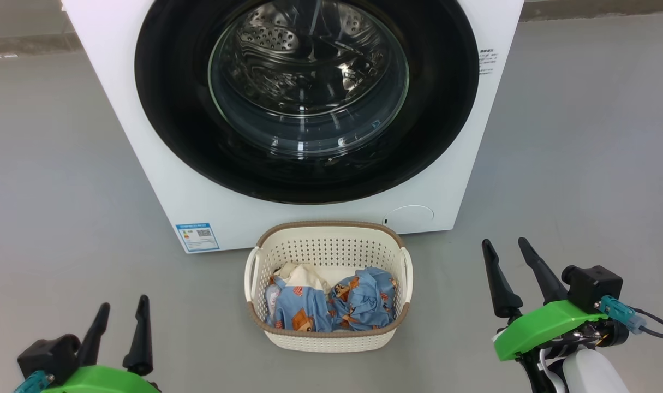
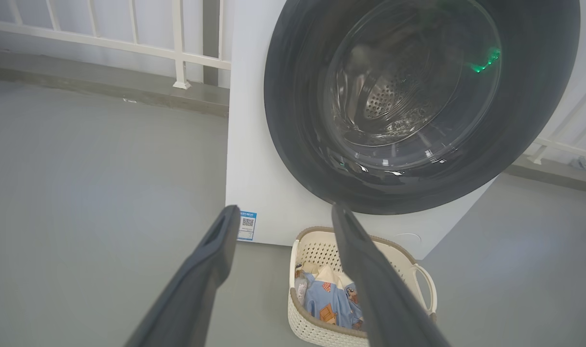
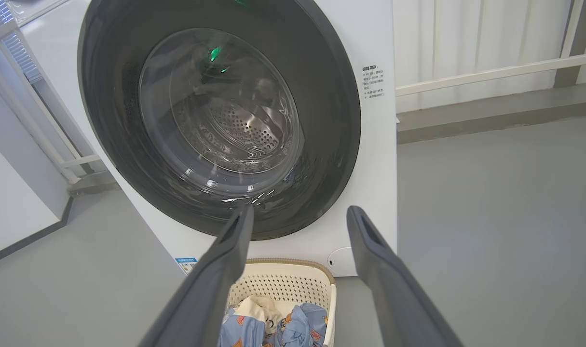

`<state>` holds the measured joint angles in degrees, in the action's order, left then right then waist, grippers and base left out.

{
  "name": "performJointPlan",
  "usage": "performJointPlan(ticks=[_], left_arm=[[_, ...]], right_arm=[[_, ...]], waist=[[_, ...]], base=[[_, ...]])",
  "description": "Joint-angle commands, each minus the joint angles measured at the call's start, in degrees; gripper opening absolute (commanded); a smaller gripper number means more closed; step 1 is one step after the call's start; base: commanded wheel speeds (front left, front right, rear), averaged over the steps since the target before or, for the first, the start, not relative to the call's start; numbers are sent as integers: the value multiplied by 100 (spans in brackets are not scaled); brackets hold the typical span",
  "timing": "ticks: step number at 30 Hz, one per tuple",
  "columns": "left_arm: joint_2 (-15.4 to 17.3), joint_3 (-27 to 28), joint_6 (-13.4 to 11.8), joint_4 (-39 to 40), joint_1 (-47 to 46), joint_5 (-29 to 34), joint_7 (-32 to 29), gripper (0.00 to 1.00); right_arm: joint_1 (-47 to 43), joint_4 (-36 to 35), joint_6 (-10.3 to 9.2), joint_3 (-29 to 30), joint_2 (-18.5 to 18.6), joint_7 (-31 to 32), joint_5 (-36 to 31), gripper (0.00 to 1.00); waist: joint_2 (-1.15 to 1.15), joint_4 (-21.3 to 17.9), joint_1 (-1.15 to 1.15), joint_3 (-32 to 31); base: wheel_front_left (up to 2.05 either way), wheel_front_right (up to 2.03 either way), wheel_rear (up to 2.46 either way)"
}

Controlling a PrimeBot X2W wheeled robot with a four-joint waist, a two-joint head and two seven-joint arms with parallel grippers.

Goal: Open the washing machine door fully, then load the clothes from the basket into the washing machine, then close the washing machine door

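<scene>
The white washing machine (image 1: 162, 180) stands straight ahead, its round black-rimmed door (image 1: 173, 109) shut flat against the front, steel drum visible through the glass. On the floor before it sits the cream basket (image 1: 331, 338) holding the light-blue bear-print clothes (image 1: 358, 305) and a cream cloth. My left gripper (image 1: 123, 304) is open at the lower left, well left of the basket. My right gripper (image 1: 503, 244) is open at the lower right, right of the basket. Both are empty. The wrist views show the door (image 2: 293, 120) (image 3: 331, 120) and basket (image 2: 312, 327) (image 3: 283, 279) beyond open fingers.
Grey floor (image 1: 64, 191) spreads on both sides of the machine. A blue label (image 1: 197, 237) and a round white cap (image 1: 410, 217) sit low on its front. White railings (image 2: 177, 48) and a wall run behind the machine.
</scene>
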<state>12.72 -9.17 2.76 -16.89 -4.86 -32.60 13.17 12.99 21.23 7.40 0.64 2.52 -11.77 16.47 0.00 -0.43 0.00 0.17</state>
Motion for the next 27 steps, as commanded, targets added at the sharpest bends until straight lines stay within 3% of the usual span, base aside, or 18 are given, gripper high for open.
performJointPlan(ticks=[1, 6, 27], left_arm=[[221, 147, -38, 146, -297, 175, 110, 100], [283, 78, -86, 180, -320, 472, 183, 100], [322, 115, -259, 249, -277, 626, 170, 100]], right_arm=[[238, -123, 9, -158, 32, -85, -192, 100], [290, -127, 9, -178, 36, -123, -499, 100], [281, -95, 9, -53, 36, -119, -602, 100]], waist=[[0, 2, 0, 5], [0, 5, 0, 25], [0, 5, 0, 22]], base=[[0, 0, 0], [0, 0, 0], [0, 0, 0]])
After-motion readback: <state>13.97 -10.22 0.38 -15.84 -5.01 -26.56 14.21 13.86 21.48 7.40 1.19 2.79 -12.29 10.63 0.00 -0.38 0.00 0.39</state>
